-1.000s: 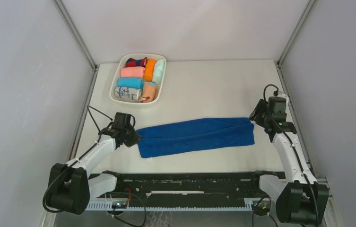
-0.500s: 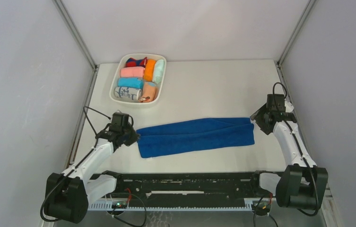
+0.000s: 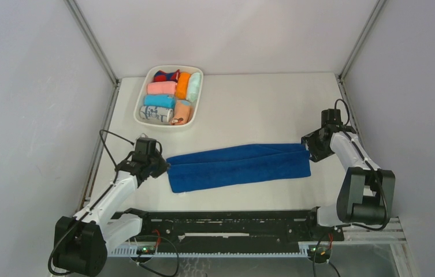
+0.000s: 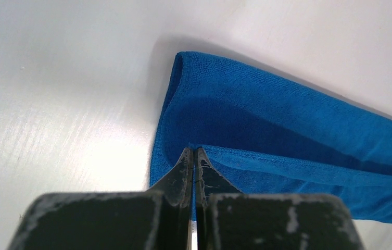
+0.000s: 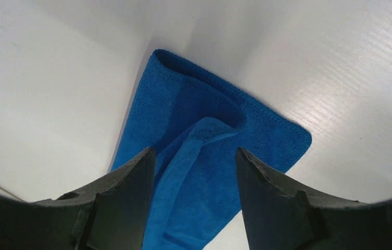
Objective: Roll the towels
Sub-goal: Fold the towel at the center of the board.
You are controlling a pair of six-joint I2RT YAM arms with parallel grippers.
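Royal-blue towel (image 3: 239,166) lies flat, left gripper (image 4: 193,152) pinched on its hem, right gripper (image 5: 193,152) spread wide over the other end.

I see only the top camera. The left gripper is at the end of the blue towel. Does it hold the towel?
Observer: Yes. In the left wrist view the left gripper is shut on the hem of the blue towel.
Operator: And the right one?
Observer: The right gripper is open, one finger on each side of the towel's other end.
Operator: Is that end flat?
Observer: No. The right wrist view shows a raised fold of the top layer between the open fingers.
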